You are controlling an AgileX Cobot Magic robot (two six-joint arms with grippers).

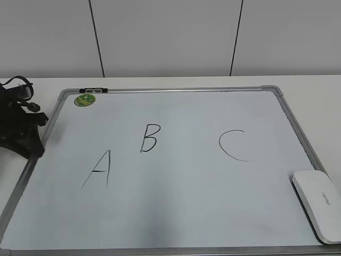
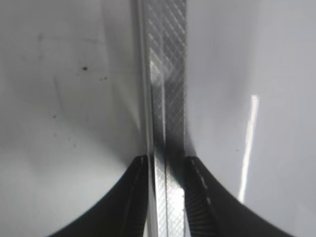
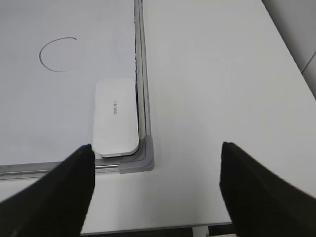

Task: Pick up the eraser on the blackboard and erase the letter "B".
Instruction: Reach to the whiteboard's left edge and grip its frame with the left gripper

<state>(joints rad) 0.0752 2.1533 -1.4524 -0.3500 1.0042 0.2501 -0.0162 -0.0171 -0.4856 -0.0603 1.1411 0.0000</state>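
The eraser (image 1: 318, 205) is a flat white block lying in the front right corner of the blackboard (image 1: 186, 213). The letter "B" (image 1: 149, 137) is drawn left of the board's middle. My left gripper (image 1: 36, 145) sits at the board's left edge. In the left wrist view its jaws (image 2: 166, 163) are closed on either side of the board's metal frame (image 2: 168, 74). My right gripper (image 3: 156, 173) is open and empty above the table, just off the board's front right corner. The eraser (image 3: 116, 116) lies a little ahead of it and to its left.
A slanted "A" (image 1: 98, 169) is left of the B and a curved "C" (image 1: 234, 145) is right of it; the C also shows in the right wrist view (image 3: 55, 53). A green sticker (image 1: 84, 99) marks the far left corner. White table surrounds the board.
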